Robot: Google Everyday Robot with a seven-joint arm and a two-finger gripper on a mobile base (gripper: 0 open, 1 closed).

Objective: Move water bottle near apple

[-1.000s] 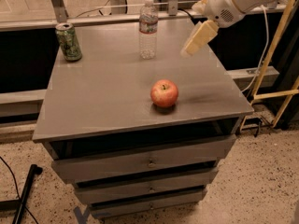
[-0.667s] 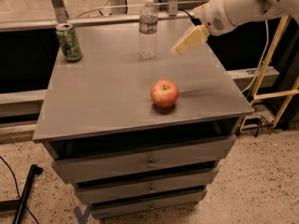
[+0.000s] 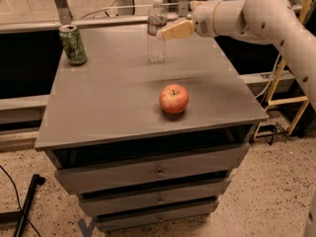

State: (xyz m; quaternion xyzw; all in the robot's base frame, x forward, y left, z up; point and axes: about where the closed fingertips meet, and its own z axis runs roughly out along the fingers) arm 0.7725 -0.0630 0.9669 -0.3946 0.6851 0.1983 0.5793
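The water bottle (image 3: 156,31), clear and ribbed with a white cap and a white-red label band, stands upright at the back middle of the grey cabinet top (image 3: 113,98). The red apple (image 3: 174,98) with yellowish patches sits nearer the front, right of centre, well apart from the bottle. My gripper (image 3: 165,32) comes in from the right on a white arm, its cream tip right beside the bottle's upper part, at label height.
A green drink can (image 3: 73,44) stands at the back left corner. The cabinet has several drawers (image 3: 153,173) below. A yellow wooden frame (image 3: 289,98) stands to the right, and a black pole (image 3: 27,204) lies on the speckled floor at the lower left.
My arm has swung left and slightly down, bringing the gripper from right of the bottle up against its upper part. The bottle, apple and can have not moved.
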